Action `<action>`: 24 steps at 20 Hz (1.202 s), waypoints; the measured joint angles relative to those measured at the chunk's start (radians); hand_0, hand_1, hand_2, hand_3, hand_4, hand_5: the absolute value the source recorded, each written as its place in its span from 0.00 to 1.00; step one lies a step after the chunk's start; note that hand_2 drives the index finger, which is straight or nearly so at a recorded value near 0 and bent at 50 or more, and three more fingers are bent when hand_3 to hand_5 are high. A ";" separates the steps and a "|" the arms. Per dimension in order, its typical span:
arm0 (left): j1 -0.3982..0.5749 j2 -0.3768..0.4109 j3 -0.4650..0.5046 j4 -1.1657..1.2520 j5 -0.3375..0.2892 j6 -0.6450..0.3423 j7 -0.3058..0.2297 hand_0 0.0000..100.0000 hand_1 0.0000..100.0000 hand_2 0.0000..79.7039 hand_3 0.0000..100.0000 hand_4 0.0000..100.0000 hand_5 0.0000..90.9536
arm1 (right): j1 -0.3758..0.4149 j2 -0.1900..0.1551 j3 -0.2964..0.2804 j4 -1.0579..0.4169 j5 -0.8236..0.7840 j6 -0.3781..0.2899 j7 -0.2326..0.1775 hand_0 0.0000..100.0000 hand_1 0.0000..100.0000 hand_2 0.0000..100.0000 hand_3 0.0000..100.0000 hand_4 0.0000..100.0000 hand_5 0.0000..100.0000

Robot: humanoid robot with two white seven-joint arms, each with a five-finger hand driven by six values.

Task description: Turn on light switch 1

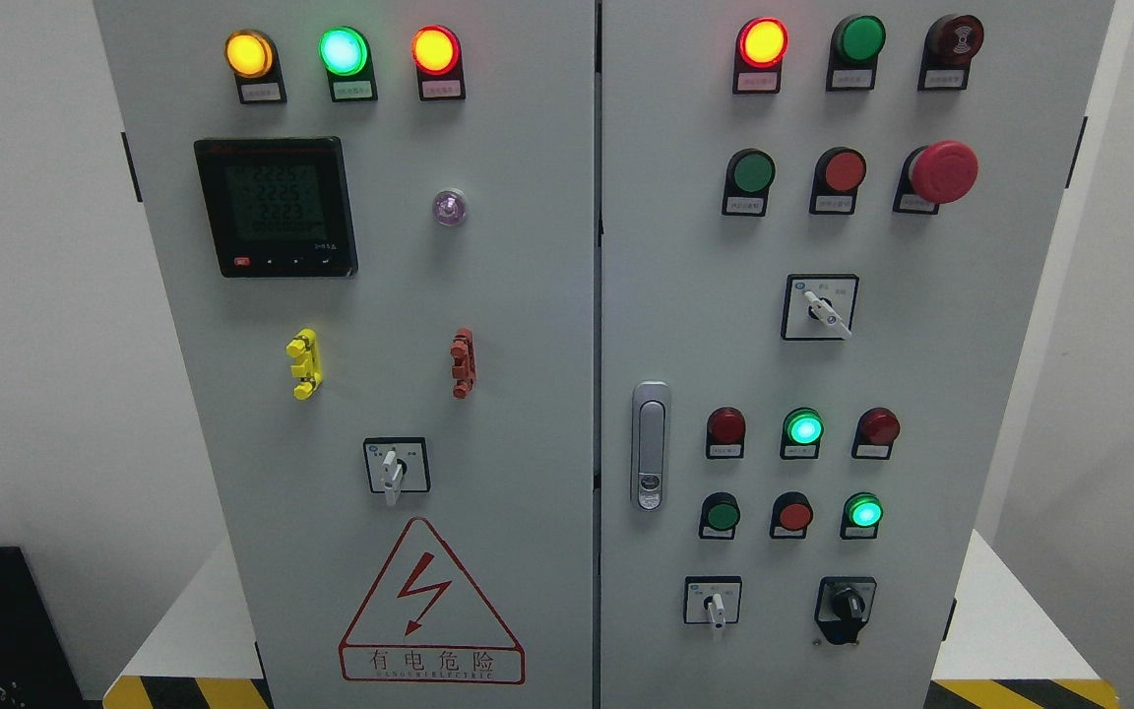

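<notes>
Looking through the head cam, all I get is the grey cabinet with its two doors filling the view. Neither robot hand is in the picture, so I can't tell what the fingers are doing.

Left door: a yellow lamp, a green lamp and a red lamp lit along the top, a meter with a screen under them, and a white-handled knob lower down, just above the red warning triangle.

Right door: a lit red lamp at the top, a big red mushroom button, a door handle near the left edge, and more knobs, one mid-door, two at the bottom and. The labels are too small to read, so I can't say which one is switch 1.
</notes>
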 measured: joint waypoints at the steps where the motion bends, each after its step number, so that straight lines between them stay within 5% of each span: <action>1: 0.012 0.003 0.002 -0.029 -0.001 0.002 -0.009 0.29 0.00 0.00 0.00 0.00 0.00 | 0.000 0.000 0.000 0.000 0.000 0.000 0.000 0.00 0.00 0.00 0.00 0.00 0.00; 6: 0.076 0.015 0.027 -0.207 -0.043 -0.004 -0.059 0.28 0.00 0.00 0.00 0.00 0.00 | 0.000 0.000 0.000 0.000 0.000 0.000 0.000 0.00 0.00 0.00 0.00 0.00 0.00; 15: 0.173 0.027 0.104 -0.604 -0.117 -0.226 -0.086 0.30 0.00 0.00 0.00 0.00 0.00 | 0.000 0.000 0.000 0.000 0.000 0.000 0.000 0.00 0.00 0.00 0.00 0.00 0.00; 24: 0.210 0.031 0.171 -0.962 -0.112 -0.409 -0.153 0.32 0.00 0.00 0.13 0.22 0.00 | 0.000 0.000 0.000 0.000 0.000 0.000 0.000 0.00 0.00 0.00 0.00 0.00 0.00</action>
